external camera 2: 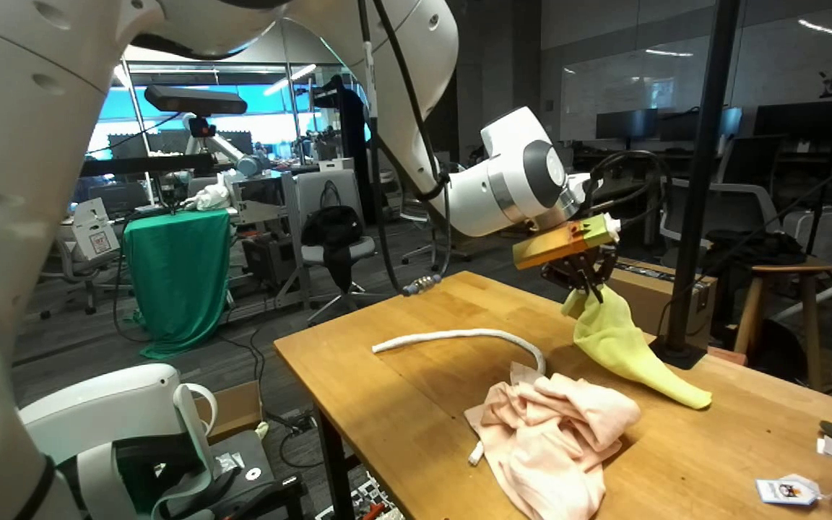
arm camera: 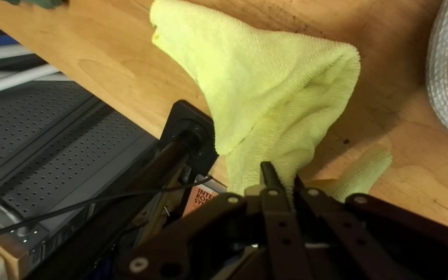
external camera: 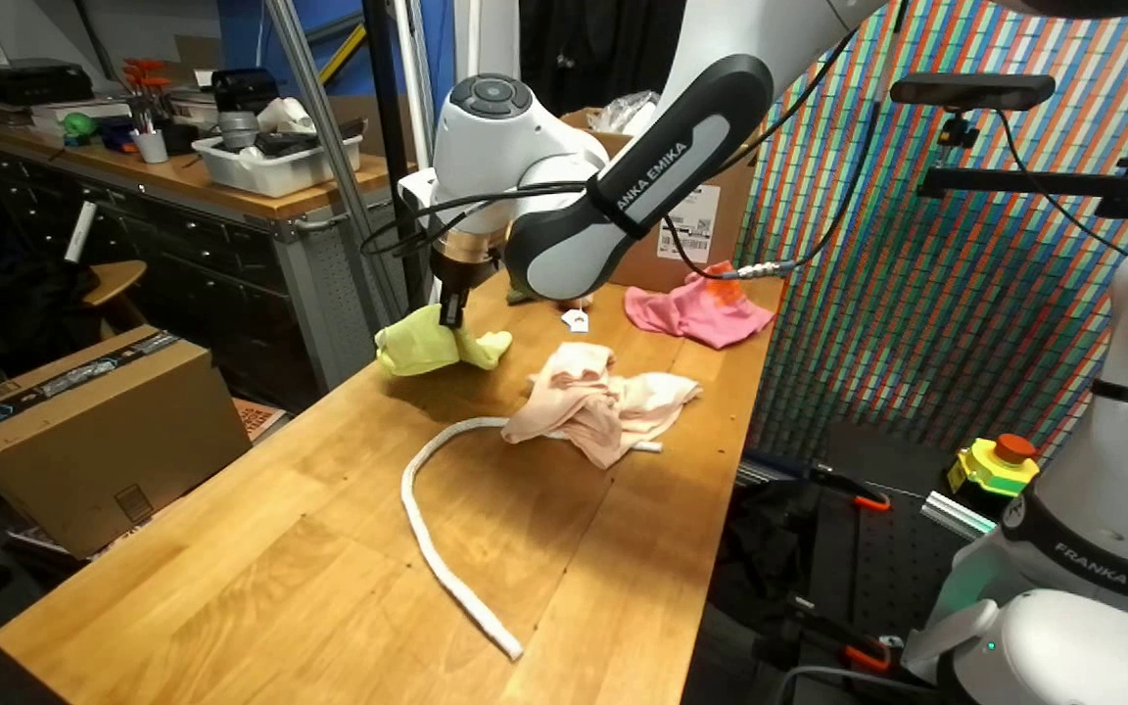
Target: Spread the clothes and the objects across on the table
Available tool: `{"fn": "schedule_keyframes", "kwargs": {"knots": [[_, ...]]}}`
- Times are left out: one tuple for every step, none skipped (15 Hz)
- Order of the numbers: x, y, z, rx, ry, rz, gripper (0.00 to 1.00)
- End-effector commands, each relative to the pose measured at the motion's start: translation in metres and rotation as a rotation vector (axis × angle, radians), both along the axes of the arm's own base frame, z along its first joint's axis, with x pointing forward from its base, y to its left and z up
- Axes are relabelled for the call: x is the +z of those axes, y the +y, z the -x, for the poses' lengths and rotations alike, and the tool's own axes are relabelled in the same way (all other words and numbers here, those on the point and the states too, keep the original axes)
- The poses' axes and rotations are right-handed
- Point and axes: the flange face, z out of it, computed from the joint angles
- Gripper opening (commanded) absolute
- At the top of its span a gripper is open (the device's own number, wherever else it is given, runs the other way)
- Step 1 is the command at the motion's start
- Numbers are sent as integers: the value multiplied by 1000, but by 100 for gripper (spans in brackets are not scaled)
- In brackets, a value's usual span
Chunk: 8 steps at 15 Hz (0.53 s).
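The wrist view shows the yellow cloth [arm camera: 270, 89] clamped in the gripper [arm camera: 284, 177], its folds hanging by the edge of the table [external camera: 329, 548]. In both exterior views, the peach cloth [external camera 2: 553, 433] lies crumpled across the white rope [external camera 2: 452, 334]. In an exterior view, the pink cloth [external camera: 696, 315] rests near a white tag [external camera: 575, 321], in front of a cardboard box [external camera: 647, 262].

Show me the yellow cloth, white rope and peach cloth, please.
Yellow cloth [external camera 2: 620, 339]: in an exterior view, middle of its draped length.
White rope [arm camera: 437, 72]: wrist view, on its bend.
Peach cloth [external camera: 595, 406]: in an exterior view, its crumpled middle.
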Motion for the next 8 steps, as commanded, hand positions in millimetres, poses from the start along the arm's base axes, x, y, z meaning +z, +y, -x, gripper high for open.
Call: {"fn": "schedule_keyframes", "kwargs": {"knots": [[33,2,4,-22,-87,5,2],[40,3,5,-27,-108,8,2],[46,4,6,-31,-122,10,2],[52,6,7,-36,-137,14,2],[58,6,8,-40,-151,18,2],[62,9,9,-45,-161,21,2],[68,11,10,-51,-170,22,2],[73,14,11,-57,-177,25,2]]}}
